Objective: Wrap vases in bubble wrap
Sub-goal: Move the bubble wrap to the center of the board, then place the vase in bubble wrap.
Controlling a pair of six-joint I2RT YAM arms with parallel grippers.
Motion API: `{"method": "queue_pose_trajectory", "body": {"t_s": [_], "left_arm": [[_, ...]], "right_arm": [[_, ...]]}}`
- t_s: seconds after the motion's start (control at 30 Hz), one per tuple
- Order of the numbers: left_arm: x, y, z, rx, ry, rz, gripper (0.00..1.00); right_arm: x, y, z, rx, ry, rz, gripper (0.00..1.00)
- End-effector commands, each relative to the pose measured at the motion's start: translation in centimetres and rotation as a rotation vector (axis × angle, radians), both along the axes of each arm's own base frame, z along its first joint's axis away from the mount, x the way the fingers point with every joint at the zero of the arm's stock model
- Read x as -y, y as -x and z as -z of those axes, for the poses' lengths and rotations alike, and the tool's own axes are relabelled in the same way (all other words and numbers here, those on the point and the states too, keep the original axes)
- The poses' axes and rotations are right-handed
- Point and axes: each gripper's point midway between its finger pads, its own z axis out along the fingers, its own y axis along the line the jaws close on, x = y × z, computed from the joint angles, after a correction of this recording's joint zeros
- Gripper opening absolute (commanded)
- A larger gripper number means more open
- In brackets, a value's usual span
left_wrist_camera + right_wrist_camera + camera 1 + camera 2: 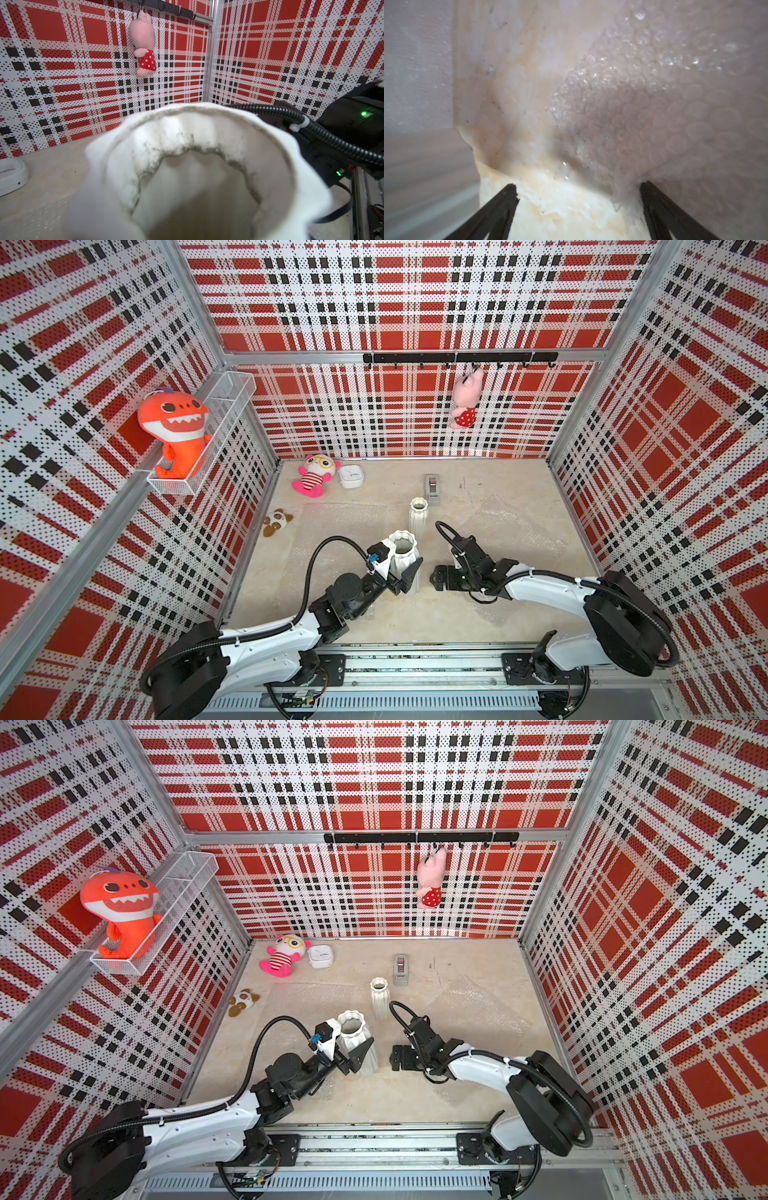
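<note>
The larger white ribbed ceramic vase (pixel 400 563) (pixel 353 1032) is seen upright near the middle of the beige marbled tabletop (pixel 457 614). It is clasped by the left gripper (pixel 401 568) (pixel 348 1048), whose jaws are set wide against opposite sides of its body. Whether its base is resting on the tabletop cannot be told. In the left wrist view this vase's scalloped mouth (pixel 207 128) is shown close up and blurred.

The smaller white ribbed ceramic vase (pixel 418 517) (pixel 379 999) is stood free just at 12 o'clock of the larger one, apart from both grippers. A grey tape dispenser (pixel 432 489) is placed just beside it, again at 12 o'clock.

The right gripper (pixel 436 578) (pixel 578 186) is held low at 3 o'clock of the larger vase, near it but apart. Its jaws are spread wide with nothing held; in the right wrist view tabletop and bubble wrap are seen between the black fingers (pixel 500 209).

One clear rectangular sheet of bubble wrap (pixel 345 522) is laid flat at 10 o'clock of the larger vase. A second clear bubbled sheet (pixel 511 526) (pixel 654 104) is laid skewed at 2 o'clock, with a corner just beside the right gripper.
</note>
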Motion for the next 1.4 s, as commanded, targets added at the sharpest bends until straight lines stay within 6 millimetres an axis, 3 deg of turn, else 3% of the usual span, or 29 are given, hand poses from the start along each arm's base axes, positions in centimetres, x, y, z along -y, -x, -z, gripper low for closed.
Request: {"method": "queue_pose_trajectory", "body": {"t_s": [0.0,0.1,0.27,0.33,0.47,0.6,0.73,0.93,1.27,1.37], "left_arm": [[-0.8,-0.1,-6.2,0.095,0.147,-0.03,0.24],[-0.9,-0.1,-6.4,0.09,0.15,-0.036,0.23],[-1.3,-0.2,-6.8,0.079,0.179,-0.044,0.22],[-1.2,-0.2,-7.2,0.071,0.203,-0.041,0.21],[-1.1,-0.4,-8.4,0.044,0.267,-0.038,0.2],[-1.1,-0.6,-9.8,0.024,0.329,-0.04,0.18],[-0.7,-0.3,-11.2,0.002,0.394,-0.005,0.15],[0.6,0.3,-13.5,-0.033,0.478,0.07,0.15],[2.9,1.5,-15.7,-0.059,0.583,0.179,0.12],[3.4,1.6,-16.0,-0.053,0.587,0.189,0.12]], "right_arm": [[-3.0,-2.0,-3.0,0.083,-0.122,-0.011,0.96],[-2.5,-2.3,-4.7,0.152,-0.125,-0.01,0.98],[0.0,-1.2,-6.3,0.241,-0.045,-0.061,1.0],[0.5,-0.8,-7.9,0.316,-0.049,-0.101,1.0],[-0.2,0.8,-12.8,0.516,-0.16,-0.256,1.0],[-0.8,2.5,-15.5,0.661,-0.251,-0.367,1.0],[-2.6,4.8,-18.6,0.786,-0.381,-0.539,1.0],[-3.8,4.6,-20.7,0.898,-0.377,-0.604,1.0],[-5.8,4.9,-21.4,0.918,-0.401,-0.728,1.0],[-5.8,4.6,-20.8,0.897,-0.373,-0.726,0.98]]}}
